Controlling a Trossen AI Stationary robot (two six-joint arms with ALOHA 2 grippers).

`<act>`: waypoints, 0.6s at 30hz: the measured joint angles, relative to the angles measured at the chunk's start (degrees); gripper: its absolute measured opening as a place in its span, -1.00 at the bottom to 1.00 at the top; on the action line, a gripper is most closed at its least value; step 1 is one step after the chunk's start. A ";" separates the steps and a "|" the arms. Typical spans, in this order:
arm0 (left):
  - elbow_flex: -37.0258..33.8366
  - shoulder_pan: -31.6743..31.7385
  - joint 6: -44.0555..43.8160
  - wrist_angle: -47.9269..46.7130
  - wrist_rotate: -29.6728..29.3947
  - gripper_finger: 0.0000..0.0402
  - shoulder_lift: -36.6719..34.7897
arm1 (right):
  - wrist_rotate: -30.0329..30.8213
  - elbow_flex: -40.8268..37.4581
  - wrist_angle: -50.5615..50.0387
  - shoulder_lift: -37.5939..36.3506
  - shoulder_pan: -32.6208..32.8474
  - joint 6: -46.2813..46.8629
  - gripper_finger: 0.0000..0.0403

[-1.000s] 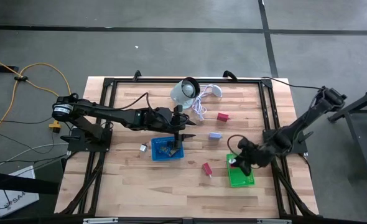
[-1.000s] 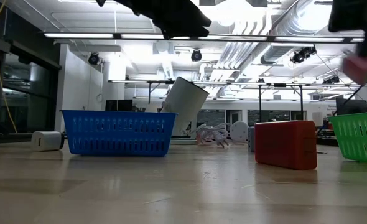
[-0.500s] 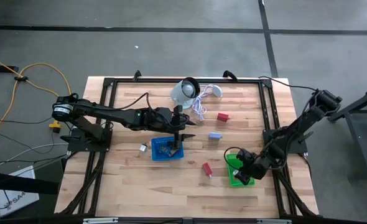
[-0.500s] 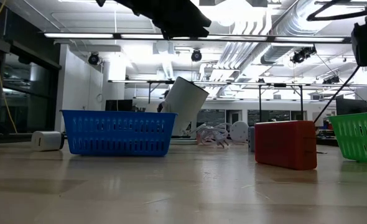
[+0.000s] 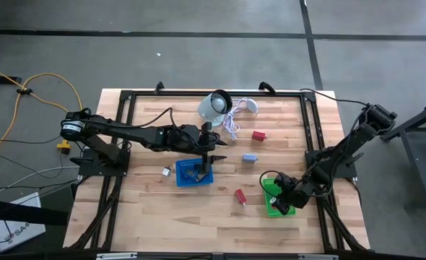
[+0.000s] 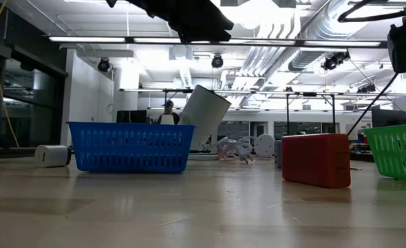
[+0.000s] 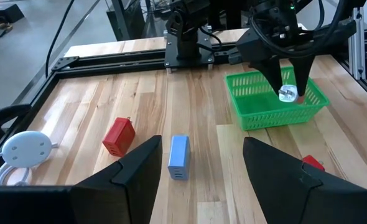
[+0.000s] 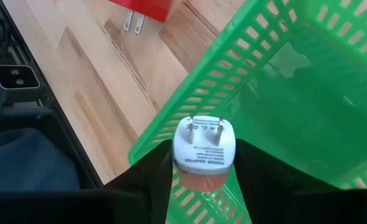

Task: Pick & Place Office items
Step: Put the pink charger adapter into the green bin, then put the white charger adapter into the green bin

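My right gripper (image 5: 281, 204) hangs over the green basket (image 5: 271, 189), shut on a red block with a white two-pronged face (image 8: 203, 148); the left wrist view shows it too (image 7: 287, 93). My left gripper (image 5: 209, 156) is open above the blue basket (image 5: 191, 175), which holds several dark bits. Lying flat on the table are a red block (image 5: 258, 135), a pale blue block (image 5: 250, 157), another red block (image 5: 240, 196) and a small silver piece (image 5: 167, 171). My right gripper pinches the red block by its two opposite sides (image 8: 199, 177) between both fingers (image 8: 151, 177). The fingers come from above, slanting down. The block is lifted clear over the green basket's rim (image 8: 171, 134), its white pronged face pointing toward the wrist camera.
A white round device (image 5: 214, 105) with a coiled white cable (image 5: 232, 124) stands by the far edge. A black frame (image 5: 198, 94) runs around the table. Bare wood lies along the near edge, and a red block between the baskets.
My right gripper has carried the red block toward the table's near edge, over the green basket's near part, then held still for the last half second. In the low view the block has left the picture. My left arm has stayed put.
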 joint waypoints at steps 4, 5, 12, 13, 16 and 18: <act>0.00 0.02 -0.02 0.00 0.00 0.08 0.00 | 0.01 0.00 0.01 0.00 0.00 -0.02 -0.18; 0.00 0.02 -0.02 0.00 0.00 0.08 0.00 | 0.02 0.00 0.01 0.00 0.00 -0.02 -0.18; 0.00 0.02 -0.01 0.00 0.00 0.08 0.00 | 0.02 0.00 -0.01 0.00 0.00 -0.02 -0.22; 0.00 0.02 -0.02 0.00 0.00 0.08 0.00 | 0.02 0.00 -0.01 0.00 0.00 -0.03 -0.23; 0.00 0.02 -0.02 0.00 0.00 0.08 0.00 | 0.02 0.00 -0.01 0.00 0.00 -0.04 -0.24; 0.00 0.02 0.00 0.00 0.00 0.08 0.00 | 0.01 0.00 -0.01 0.00 0.00 -0.31 -0.24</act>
